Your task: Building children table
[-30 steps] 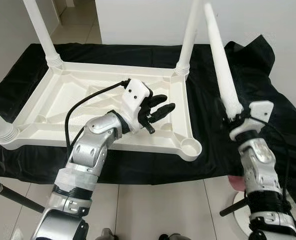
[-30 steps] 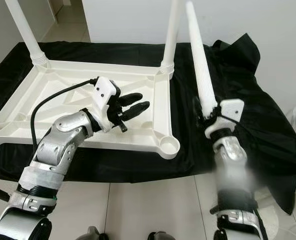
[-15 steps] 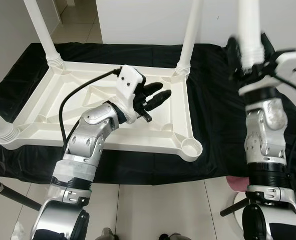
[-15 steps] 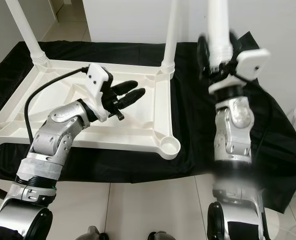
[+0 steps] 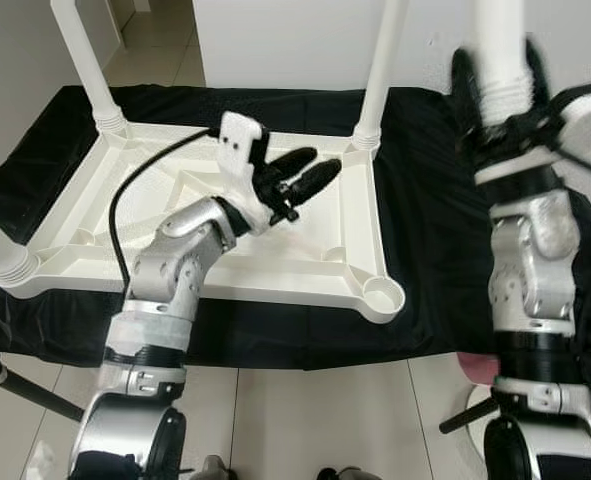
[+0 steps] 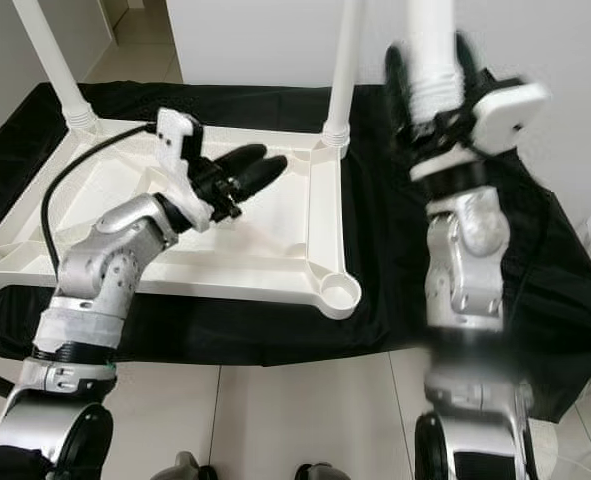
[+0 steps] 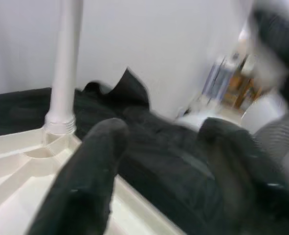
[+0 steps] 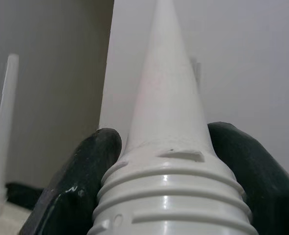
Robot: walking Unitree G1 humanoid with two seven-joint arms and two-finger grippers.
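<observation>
Right gripper (image 5: pixel 500 85) jaws grip table leg (image 5: pixel 502 40); left gripper (image 5: pixel 300 175) parted (over tabletop (image 5: pixel 305 262)).

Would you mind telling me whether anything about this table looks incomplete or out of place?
Yes: the upturned tabletop has one empty corner socket. Its missing leg is upright in the right claw, off to the side over the black cloth.
</observation>
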